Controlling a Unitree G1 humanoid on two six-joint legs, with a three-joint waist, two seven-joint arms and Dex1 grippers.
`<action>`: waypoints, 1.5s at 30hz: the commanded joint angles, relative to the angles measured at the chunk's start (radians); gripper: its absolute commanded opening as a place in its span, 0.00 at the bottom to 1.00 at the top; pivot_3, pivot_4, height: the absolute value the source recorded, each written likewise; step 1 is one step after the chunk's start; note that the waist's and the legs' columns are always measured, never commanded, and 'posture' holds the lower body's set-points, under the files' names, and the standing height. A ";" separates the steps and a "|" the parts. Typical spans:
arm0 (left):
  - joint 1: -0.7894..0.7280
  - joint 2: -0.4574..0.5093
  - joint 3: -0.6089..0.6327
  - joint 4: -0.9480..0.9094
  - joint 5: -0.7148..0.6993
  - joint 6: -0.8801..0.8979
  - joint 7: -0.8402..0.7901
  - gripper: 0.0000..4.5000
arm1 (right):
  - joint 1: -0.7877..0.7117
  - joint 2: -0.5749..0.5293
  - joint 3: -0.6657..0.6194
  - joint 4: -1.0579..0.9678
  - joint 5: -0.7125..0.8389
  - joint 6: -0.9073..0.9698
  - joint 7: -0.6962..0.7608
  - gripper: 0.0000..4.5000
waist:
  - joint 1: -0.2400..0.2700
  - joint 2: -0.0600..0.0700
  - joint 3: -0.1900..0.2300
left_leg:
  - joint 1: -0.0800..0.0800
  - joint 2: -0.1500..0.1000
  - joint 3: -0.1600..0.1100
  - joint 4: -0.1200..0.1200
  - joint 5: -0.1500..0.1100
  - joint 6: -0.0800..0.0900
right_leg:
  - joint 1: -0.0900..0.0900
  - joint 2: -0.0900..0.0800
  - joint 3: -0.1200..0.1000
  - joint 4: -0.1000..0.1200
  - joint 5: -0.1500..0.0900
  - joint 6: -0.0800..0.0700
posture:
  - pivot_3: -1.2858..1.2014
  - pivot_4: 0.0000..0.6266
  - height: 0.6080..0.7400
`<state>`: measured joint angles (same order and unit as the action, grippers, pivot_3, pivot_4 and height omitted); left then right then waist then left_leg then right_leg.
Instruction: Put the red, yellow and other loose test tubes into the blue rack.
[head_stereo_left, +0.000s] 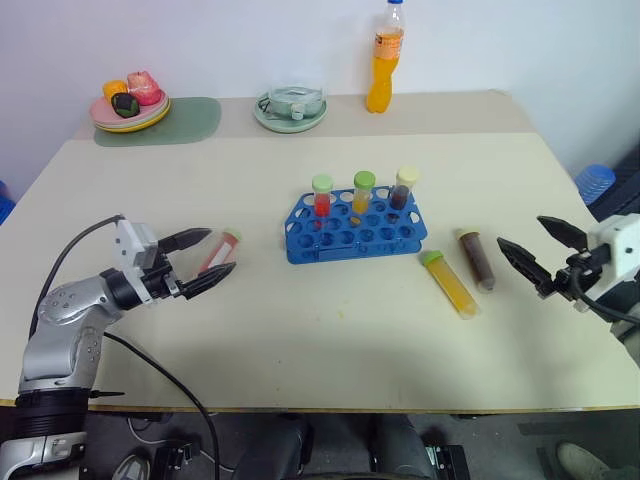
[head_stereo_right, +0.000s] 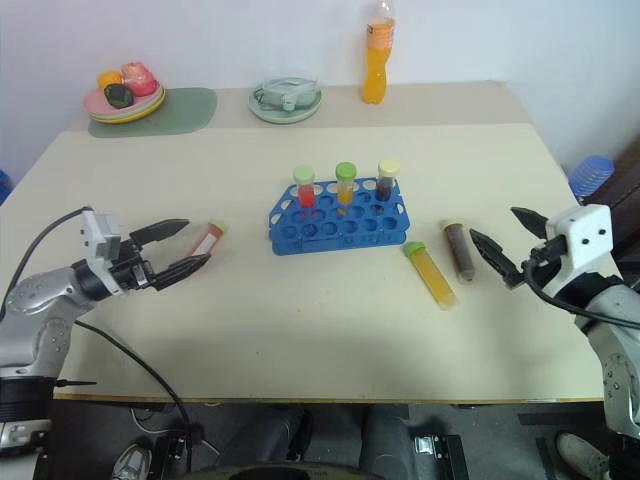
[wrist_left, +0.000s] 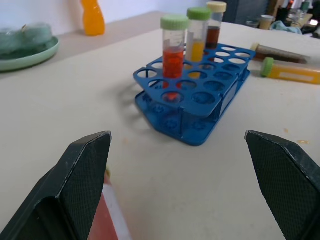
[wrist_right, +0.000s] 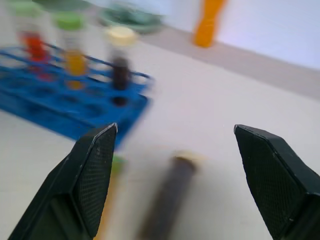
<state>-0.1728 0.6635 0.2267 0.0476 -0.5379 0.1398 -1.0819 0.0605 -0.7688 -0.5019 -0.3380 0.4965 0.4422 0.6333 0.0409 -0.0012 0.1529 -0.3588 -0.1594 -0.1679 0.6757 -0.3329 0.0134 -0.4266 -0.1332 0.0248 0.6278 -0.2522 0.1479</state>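
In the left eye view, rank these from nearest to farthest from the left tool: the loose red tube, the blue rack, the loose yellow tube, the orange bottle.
1. Loose red tube, between the left tool fingers.
2. Blue rack, table centre.
3. Loose yellow tube, right of the rack.
4. Orange bottle, at the far edge.

Right end effector spread wide; dark tube between fingers; blue rack beyond.

Left gripper and right gripper both low, level, facing inward, jaws spread wide and empty.
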 joint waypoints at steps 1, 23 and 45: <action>-0.040 -0.039 -0.040 -0.050 0.002 -0.007 0.011 0.98 | -0.133 -0.099 0.037 0.029 0.131 0.265 0.024 0.86 | -0.002 0.000 0.000 | 0.000 0.000 0.000 0.000 0.000 0.000 | 0.000 0.000 0.000 0.000 0.000 0.000 | 0.52 0.24 1.00; -0.080 -0.111 -0.137 -0.097 0.028 0.005 0.026 0.98 | -0.813 -0.081 0.469 0.489 -0.002 0.915 -0.133 0.86 | -0.003 0.000 0.001 | -0.016 0.000 0.000 0.005 0.000 0.000 | -0.013 -0.001 -0.002 0.001 0.001 0.000 | 0.52 0.24 1.00; -0.016 -0.133 -0.142 -0.189 0.019 0.054 0.069 1.00 | -0.900 -0.090 0.710 0.649 -0.197 0.771 0.026 0.17 | -0.004 0.000 0.001 | -0.015 0.000 0.000 0.006 0.000 0.000 | -0.012 0.000 -0.002 0.002 0.001 0.000 | 0.52 0.24 1.00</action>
<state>-0.1925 0.5311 0.0843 -0.1056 -0.5100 0.1919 -1.0184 -0.8407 -0.8429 0.1927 0.3272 0.3304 1.2409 0.6505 0.0369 -0.0014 0.1539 -0.3739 -0.1591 -0.1676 0.6820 -0.3326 0.0132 -0.4387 -0.1336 0.0230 0.6295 -0.2513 0.1474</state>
